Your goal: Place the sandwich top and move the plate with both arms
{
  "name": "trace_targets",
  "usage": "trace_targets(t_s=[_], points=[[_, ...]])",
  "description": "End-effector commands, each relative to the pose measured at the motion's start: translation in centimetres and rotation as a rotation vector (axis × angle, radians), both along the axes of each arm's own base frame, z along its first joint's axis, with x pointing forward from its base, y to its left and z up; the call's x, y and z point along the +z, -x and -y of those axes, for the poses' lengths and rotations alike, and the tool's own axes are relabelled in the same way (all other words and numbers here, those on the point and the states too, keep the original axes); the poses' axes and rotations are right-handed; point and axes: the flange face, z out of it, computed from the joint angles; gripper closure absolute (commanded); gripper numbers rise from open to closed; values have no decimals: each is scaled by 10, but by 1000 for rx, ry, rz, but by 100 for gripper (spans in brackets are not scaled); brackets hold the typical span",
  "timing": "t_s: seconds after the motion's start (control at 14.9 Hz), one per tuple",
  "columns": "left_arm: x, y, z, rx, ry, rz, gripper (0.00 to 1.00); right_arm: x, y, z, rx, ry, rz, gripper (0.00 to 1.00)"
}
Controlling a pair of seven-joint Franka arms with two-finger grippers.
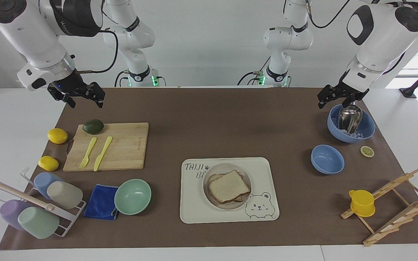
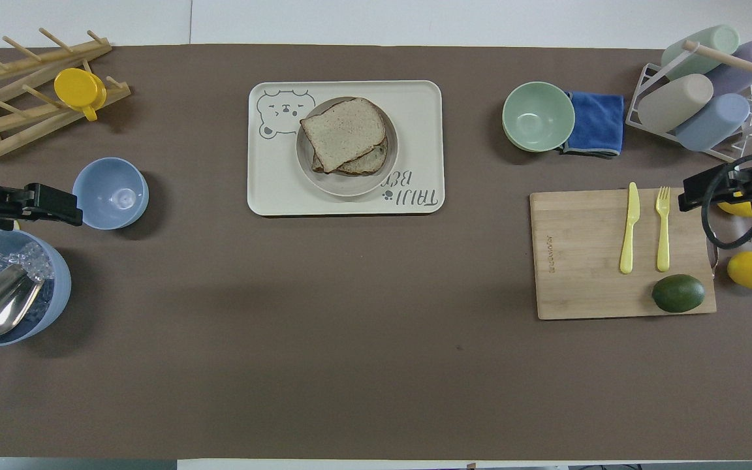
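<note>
The sandwich top [image 1: 229,186] [image 2: 342,130], a plain light slice with a brown crust, lies slightly askew on another slice on the plate [image 1: 227,207] [image 2: 350,187]. The small round beige plate rests on a cream tray [image 1: 194,208] [image 2: 271,189]. My left gripper [image 1: 339,98] [image 2: 69,210] hangs open and empty above the rim of the blue bowl of ice [image 1: 367,130] [image 2: 56,287]. At the right arm's end of the table, my right gripper [image 1: 85,99] [image 2: 692,192] waits open and empty above the edge of the cutting board [image 1: 129,148] [image 2: 578,261].
A small blue bowl [image 1: 327,159] [image 2: 110,193] sits beside the ice bowl, which holds a metal scoop [image 1: 349,116]. A wooden rack with a yellow cup [image 1: 362,203] stands farther out. Avocado [image 1: 93,126], knife, fork, lemons, a green bowl [image 1: 132,196], a blue cloth and a cup rack fill the right arm's end.
</note>
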Motion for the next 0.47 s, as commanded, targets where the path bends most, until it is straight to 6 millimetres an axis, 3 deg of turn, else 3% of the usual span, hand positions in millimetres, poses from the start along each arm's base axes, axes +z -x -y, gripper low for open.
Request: trace_targets(t_s=[0.0,0.2,0.4], points=[[14,-11,4,-26,-23,34,0,1,6,3,11,-11,10,0],[17,-6,10,-35,-19,8,0,1,6,3,11,-10,8,0],[1,4,9,-33,-18,14,0,2,6,3,11,-11,10,0]])
